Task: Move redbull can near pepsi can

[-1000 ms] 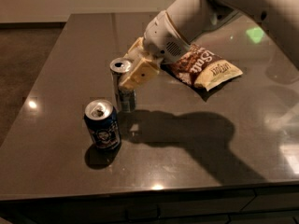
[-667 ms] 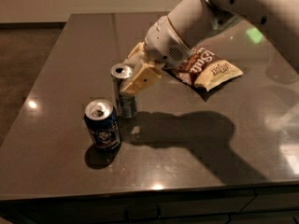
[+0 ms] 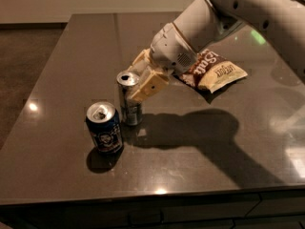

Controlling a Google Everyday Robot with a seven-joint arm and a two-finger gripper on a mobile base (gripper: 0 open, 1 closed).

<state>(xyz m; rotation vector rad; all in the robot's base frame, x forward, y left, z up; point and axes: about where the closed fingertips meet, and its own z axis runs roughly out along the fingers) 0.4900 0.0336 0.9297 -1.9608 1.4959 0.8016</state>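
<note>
The redbull can (image 3: 129, 109), tall, slim and silver, stands upright on the dark table (image 3: 190, 171), left of centre. The pepsi can (image 3: 104, 129), short and dark blue with an open top, stands just to its front left, with a small gap between them. My gripper (image 3: 133, 83) reaches in from the upper right and is opening around the upper part of the redbull can. One beige finger (image 3: 148, 86) lies across the can's right front, and the other sits behind the can.
A brown and white snack bag (image 3: 214, 70) lies on the table behind my arm (image 3: 200, 27), to the right. The table's front edge runs along the bottom of the view, and its left edge borders dark floor.
My gripper has carried the redbull can a little forward and down, toward the pepsi can. The pepsi can and the snack bag have not moved.
</note>
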